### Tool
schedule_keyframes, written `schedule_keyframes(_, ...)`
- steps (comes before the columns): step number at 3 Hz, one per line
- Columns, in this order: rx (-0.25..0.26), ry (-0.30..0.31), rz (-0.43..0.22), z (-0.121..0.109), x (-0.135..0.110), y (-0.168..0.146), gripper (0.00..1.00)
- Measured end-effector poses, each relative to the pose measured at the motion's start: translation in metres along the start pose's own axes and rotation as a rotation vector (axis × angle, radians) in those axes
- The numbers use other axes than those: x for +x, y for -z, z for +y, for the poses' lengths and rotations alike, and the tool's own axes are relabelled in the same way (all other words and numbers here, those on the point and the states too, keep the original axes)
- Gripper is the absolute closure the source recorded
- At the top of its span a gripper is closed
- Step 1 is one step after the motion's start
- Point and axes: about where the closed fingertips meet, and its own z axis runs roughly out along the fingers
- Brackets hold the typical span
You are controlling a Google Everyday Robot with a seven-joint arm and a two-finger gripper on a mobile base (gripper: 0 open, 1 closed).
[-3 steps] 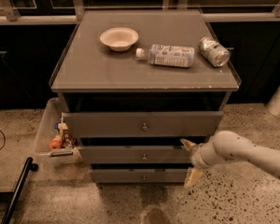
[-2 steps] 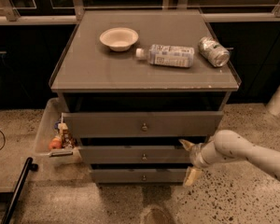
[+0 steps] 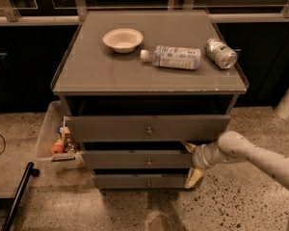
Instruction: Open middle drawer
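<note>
The middle drawer (image 3: 135, 160) is the mid-sized grey front of three, with a small round knob (image 3: 148, 161) at its centre. It sits below the taller top drawer (image 3: 111, 128) and above the narrowest bottom drawer (image 3: 125, 181). My gripper (image 3: 190, 161) is at the right end of the middle drawer front, well right of the knob. It is open. One pale fingertip (image 3: 189, 146) is at the front's upper edge and the other one is lower, at the right end of the bottom drawer front. The arm (image 3: 260, 160) comes in from the right.
On the cabinet top (image 3: 86, 71) stand a white bowl (image 3: 123, 39), a lying plastic bottle (image 3: 173, 57) and a lying can (image 3: 220, 53). A tray with small items (image 3: 60, 141) sits on the floor at the left. A dark bar (image 3: 17, 196) lies lower left.
</note>
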Motion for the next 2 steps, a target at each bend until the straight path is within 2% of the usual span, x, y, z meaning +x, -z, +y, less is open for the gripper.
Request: schedule_keyframes(2, 0.006, 0.030, 0.011, -0.0097, -0.0079, -0.0174, 0.00)
